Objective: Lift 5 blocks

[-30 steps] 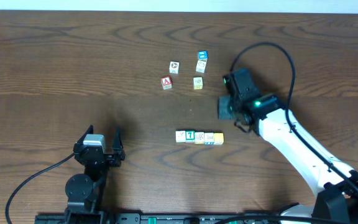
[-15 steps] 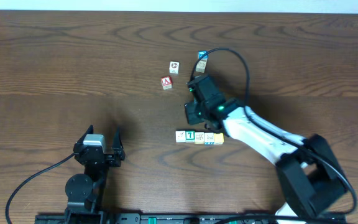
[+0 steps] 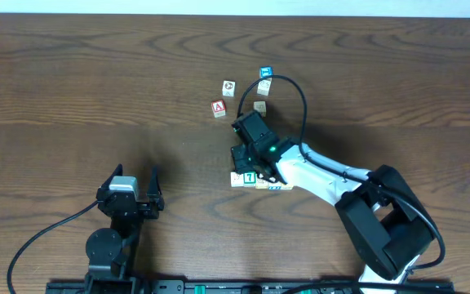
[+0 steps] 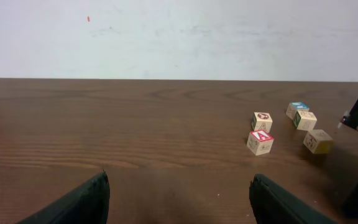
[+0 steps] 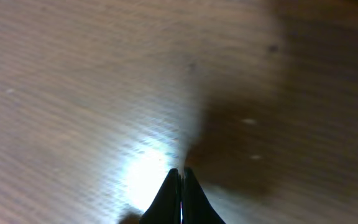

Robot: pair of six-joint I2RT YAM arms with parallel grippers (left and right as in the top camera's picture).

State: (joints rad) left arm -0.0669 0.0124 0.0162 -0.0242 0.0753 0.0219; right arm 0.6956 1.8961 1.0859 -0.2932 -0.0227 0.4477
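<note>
Blocks: touching row, likely arranged so 5 lift together.
Right gripper pinched together, empty, over row's left end; left gripper spread apart, parked aside.

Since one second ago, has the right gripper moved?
Yes. Seen from overhead, the right gripper has swung left and now sits by the green 7 block, much nearer the red A cube, which stayed put.

1. Counter: dark brown wood, visible grain, smooth with a faint sheen.
2. Blocks: pale wood, matt, with printed coloured faces.
3. Right arm: white plastic shell, glossy.
4. Left pincer: black, matt.
</note>
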